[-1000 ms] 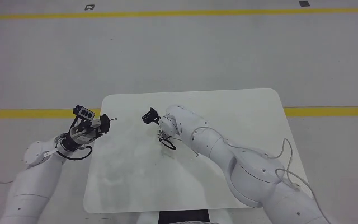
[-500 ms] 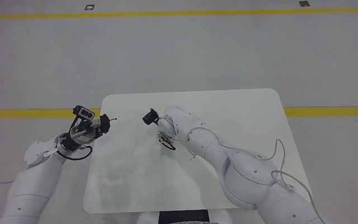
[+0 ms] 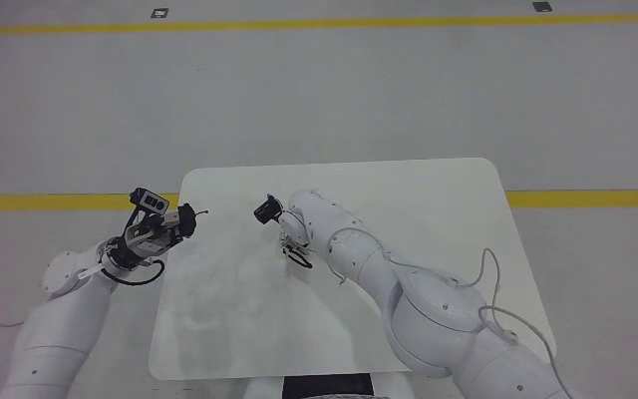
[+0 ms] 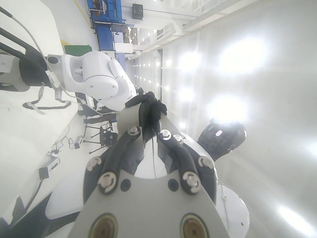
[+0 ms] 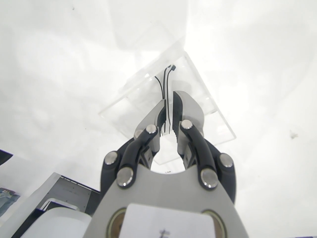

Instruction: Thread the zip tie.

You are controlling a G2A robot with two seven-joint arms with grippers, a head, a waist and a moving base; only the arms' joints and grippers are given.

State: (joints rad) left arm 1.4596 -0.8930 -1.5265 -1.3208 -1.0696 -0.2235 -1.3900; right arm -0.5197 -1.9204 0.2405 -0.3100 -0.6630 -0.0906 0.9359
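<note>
Since a second ago your right arm's elbow has swung toward the left arm's side (its wrist barely shifted). Your zip tie (image 4: 155, 154) is pinched in the closed left gripper (image 4: 149, 105) at the table's (image 3: 449, 199) left edge. Your right gripper (image 5: 169, 110), fingers narrowly parted, straddles two black ties (image 5: 166, 80) over a clear holder (image 5: 208, 110) mid-table.

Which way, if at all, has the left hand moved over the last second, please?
No. The left hand stays by the table's left edge, shut on the zip tie.
</note>
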